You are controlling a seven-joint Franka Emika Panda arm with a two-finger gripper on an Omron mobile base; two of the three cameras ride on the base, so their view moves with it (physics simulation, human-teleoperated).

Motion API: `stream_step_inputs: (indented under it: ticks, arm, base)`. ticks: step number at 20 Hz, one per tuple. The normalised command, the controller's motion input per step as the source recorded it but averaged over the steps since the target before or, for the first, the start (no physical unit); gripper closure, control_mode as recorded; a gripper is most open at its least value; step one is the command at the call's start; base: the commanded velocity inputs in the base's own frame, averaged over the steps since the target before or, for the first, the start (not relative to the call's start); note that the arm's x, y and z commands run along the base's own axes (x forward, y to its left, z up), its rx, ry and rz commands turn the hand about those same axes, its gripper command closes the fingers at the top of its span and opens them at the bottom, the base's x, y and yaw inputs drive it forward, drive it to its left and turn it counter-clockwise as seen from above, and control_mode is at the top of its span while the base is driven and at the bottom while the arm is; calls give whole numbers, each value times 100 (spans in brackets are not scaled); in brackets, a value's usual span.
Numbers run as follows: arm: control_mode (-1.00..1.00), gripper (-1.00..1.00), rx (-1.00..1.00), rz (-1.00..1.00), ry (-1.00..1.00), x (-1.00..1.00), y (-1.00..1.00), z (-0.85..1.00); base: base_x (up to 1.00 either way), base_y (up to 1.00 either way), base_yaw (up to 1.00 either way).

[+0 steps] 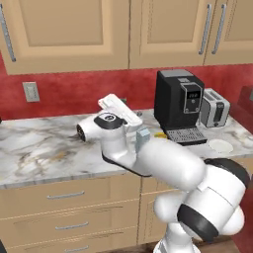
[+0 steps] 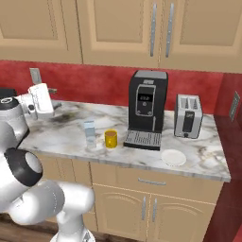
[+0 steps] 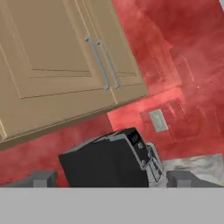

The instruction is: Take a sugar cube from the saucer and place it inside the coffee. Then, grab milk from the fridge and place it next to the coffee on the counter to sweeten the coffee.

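Milk set beside the coffee; end effector empty and clear of the desk.

The milk (image 2: pixel 89 133) stands upright on the desk (image 2: pixel 198 156), just beside the coffee (image 2: pixel 111 138) and apart from it; in the left base view the milk (image 1: pixel 143 138) shows partly behind the arm. The saucer (image 2: pixel 173 157) lies well to the other side, in front of the toaster (image 2: pixel 188 116), and appears bare; the sugar cube cannot be made out, nor whether it sits in the coffee. The end effector (image 3: pixel 113 179) has its fingers (image 3: pixel 41 179) spread wide with nothing between them, and it faces the coffee machine (image 3: pixel 107 162) and wall cabinets. Judgement: both placements look complete, subject to the unverified cube. The next move calls only for withdrawing the arm without brushing the carton.
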Motion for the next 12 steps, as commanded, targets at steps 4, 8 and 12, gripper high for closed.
stream_step_inputs:
  ticks: [4,8,12]
  arm:
    - [-100,-100,0,0,-61,-100,-50,71]
    - [-100,-100,1,0,-56,-100,-64,81]
    - [-100,-100,11,0,-50,-100,-88,54]
  base:
    - [0,0,0]
    - [0,0,0]
    - [0,0,0]
